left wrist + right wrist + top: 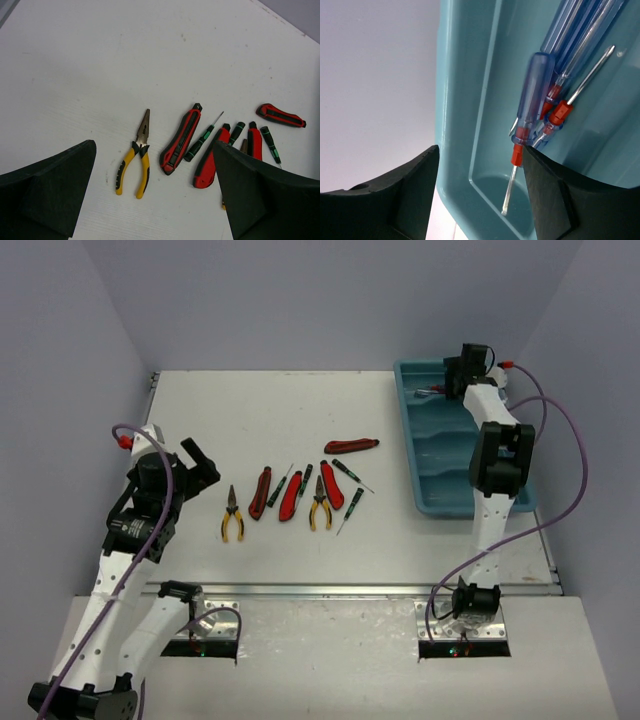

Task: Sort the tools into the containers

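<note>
Jaws of right gripper (pixel 480 177) apart, empty, over blue-handled screwdrivers (pixel 532 90) in tray (pixel 457 100) far compartment; left gripper (pixel 154 148) wide apart, empty, near yellow pliers (pixel 134 167).

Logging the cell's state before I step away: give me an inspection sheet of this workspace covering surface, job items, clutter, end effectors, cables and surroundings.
Surface: white table, faint scuffs.
Job's things: teal tray at far right holds blue-handled screwdrivers; pliers, red knives and black-green screwdrivers lie loose mid-table.
Clutter: nothing seen.
End effectors: left end effector open above the table, holding nothing; right end effector open over the tray's far compartment.
Cables: purple cables loop along each arm.
Surroundings: plain pale walls on three sides.
</note>
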Controlling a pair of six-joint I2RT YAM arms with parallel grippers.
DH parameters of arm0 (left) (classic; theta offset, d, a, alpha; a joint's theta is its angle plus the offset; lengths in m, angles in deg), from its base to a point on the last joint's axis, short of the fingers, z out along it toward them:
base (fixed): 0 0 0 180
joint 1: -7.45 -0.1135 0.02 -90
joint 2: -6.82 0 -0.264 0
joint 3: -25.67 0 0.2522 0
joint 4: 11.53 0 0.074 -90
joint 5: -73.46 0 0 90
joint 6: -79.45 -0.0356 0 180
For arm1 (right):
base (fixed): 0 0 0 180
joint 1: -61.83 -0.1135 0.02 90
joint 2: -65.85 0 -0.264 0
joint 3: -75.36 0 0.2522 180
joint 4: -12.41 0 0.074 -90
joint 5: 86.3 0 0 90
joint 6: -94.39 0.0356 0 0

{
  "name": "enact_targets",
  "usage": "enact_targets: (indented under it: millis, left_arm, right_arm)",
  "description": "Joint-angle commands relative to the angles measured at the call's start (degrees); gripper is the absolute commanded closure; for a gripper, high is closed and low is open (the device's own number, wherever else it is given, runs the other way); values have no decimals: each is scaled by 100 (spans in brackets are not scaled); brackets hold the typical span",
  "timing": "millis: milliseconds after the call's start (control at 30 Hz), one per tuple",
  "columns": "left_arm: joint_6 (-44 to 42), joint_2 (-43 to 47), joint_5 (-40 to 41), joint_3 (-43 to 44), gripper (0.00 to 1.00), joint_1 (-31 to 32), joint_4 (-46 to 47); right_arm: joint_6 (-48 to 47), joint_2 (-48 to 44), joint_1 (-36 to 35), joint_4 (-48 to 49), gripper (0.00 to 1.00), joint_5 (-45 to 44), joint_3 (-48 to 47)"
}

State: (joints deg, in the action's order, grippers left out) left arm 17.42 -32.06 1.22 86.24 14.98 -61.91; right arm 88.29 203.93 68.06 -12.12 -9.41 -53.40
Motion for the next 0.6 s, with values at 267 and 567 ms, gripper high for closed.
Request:
enact_targets:
  millis: [267, 567]
  left_arm:
    - [-108, 183, -108, 63, 0, 56, 272]
    - [-161, 239, -264, -24, 0, 47, 403]
  right_arm:
    - [-1277, -1539, -273, 1218, 1, 1393, 843]
    - [-4020, -2929, -1513, -642, 1, 1154, 1336]
